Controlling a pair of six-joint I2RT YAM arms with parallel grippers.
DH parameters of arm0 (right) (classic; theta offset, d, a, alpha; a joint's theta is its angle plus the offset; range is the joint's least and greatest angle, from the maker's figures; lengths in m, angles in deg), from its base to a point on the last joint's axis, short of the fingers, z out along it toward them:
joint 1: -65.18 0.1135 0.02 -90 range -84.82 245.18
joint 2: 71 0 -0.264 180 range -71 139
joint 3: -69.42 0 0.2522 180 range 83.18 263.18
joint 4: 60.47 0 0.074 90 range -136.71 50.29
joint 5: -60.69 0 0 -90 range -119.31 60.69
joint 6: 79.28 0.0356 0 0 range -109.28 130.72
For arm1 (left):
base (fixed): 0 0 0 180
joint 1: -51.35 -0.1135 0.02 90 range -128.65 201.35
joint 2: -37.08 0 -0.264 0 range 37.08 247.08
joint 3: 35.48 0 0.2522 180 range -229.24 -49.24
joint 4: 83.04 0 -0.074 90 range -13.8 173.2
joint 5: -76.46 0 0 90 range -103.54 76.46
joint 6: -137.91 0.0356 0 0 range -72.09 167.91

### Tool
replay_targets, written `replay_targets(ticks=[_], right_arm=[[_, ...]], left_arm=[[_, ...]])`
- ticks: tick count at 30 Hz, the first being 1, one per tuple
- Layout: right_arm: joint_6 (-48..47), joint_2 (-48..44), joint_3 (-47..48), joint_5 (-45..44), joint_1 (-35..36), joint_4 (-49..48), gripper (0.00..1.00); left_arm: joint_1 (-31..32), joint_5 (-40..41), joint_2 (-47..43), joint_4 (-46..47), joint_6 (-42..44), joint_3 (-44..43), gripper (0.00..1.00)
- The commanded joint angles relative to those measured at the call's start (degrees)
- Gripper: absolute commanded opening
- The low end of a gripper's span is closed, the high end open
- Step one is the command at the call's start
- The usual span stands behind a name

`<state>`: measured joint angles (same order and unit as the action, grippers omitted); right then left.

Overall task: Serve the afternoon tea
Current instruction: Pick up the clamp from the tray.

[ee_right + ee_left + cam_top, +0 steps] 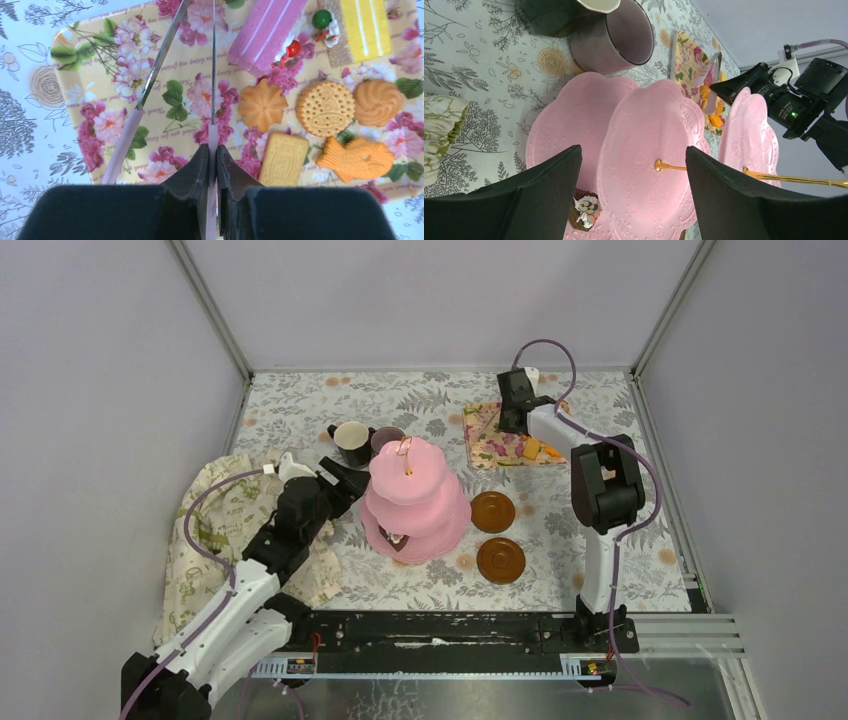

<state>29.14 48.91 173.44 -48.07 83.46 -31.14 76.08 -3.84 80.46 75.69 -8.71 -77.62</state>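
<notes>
"What colour was the cake stand [415, 502]?"

"Pink throughout, embossed with scrolls. Its loop handle [405, 447] was gold. A sweet [585, 212] on it was dark brown with white and red."

"And the crockery?"

"The saucers [493, 511] were brown. One mug [352, 443] was dark outside and cream inside, the other mug [387, 440] dusky purple."

"The tray [100, 90]?"

"Yellow, printed with pink blossoms and green leaves. The biscuits [262, 105] were orange, a slice [265, 32] pink with pale stripes, a cake piece [362, 27] yellow. The tongs [125, 140] were pink and silver. The tablecloth [560, 530] was pale with grey foliage, the cloth [215, 530] beige with green leaves."
</notes>
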Motion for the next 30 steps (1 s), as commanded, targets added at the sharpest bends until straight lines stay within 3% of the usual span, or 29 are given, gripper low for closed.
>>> replay_targets(ticks=[1,9,21,30], right_arm=[[-1.54,-5.77,-1.08,-0.23,0.66,-1.07,0.08],[-3.35,-14.33,-9.96,-3.33,3.18,-1.16,0.08],[-6.05,-38.34,-34.12,-5.39,10.90,2.15,0.06],[-1.51,-53.27,-46.76,-4.68,13.14,6.11,0.06]], left_arm=[[0.39,1.76,-1.08,-1.16,1.68,-2.41,0.83],[0.41,3.07,-5.27,-5.25,2.07,-3.17,0.83],[0.40,3.43,-12.58,-10.51,1.75,-3.17,0.83],[0.40,2.48,-13.10,-10.08,1.04,-2.04,0.83]])
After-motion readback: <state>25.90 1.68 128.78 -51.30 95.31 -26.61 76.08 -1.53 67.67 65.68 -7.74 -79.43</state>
